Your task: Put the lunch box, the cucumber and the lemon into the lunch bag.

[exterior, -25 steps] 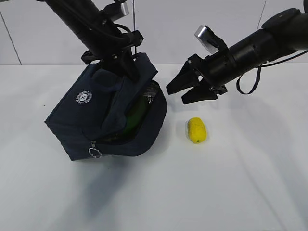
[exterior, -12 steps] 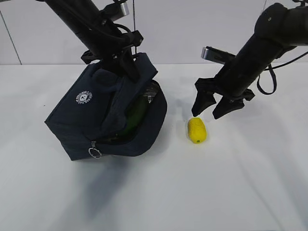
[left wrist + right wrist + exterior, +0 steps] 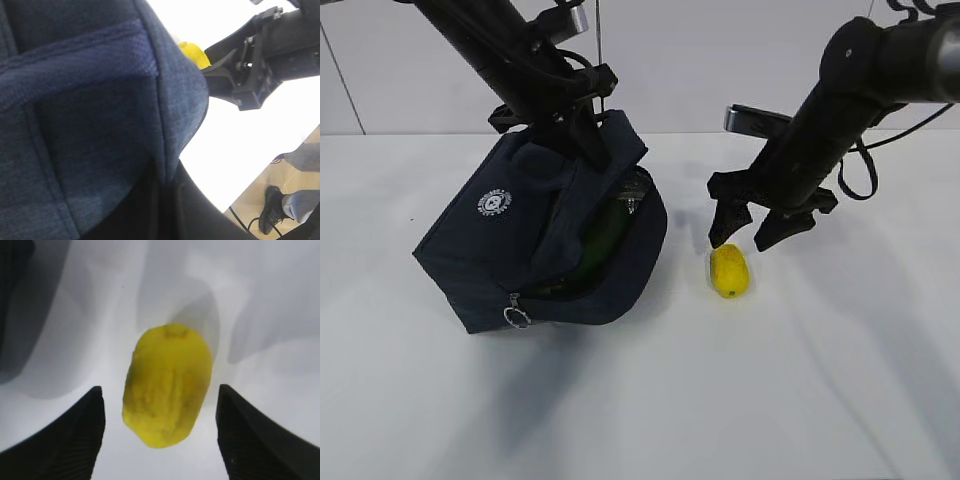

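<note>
The dark navy lunch bag hangs tilted, its open mouth facing right, with my left gripper shut on its upper fabric edge. Inside the mouth the dark green cucumber shows. The lunch box is hidden. The yellow lemon lies on the white table right of the bag. My right gripper points down just above it, open. In the right wrist view the lemon sits between the two black fingers, which stand apart from it on both sides.
The bag's metal ring pull hangs at its lower front corner. A white wall rises behind the table. In the left wrist view the table's edge and a person's shoe on the floor show.
My right gripper has swung from pointing left to pointing down and has dropped over the lemon. The bag and my left arm have not moved.
</note>
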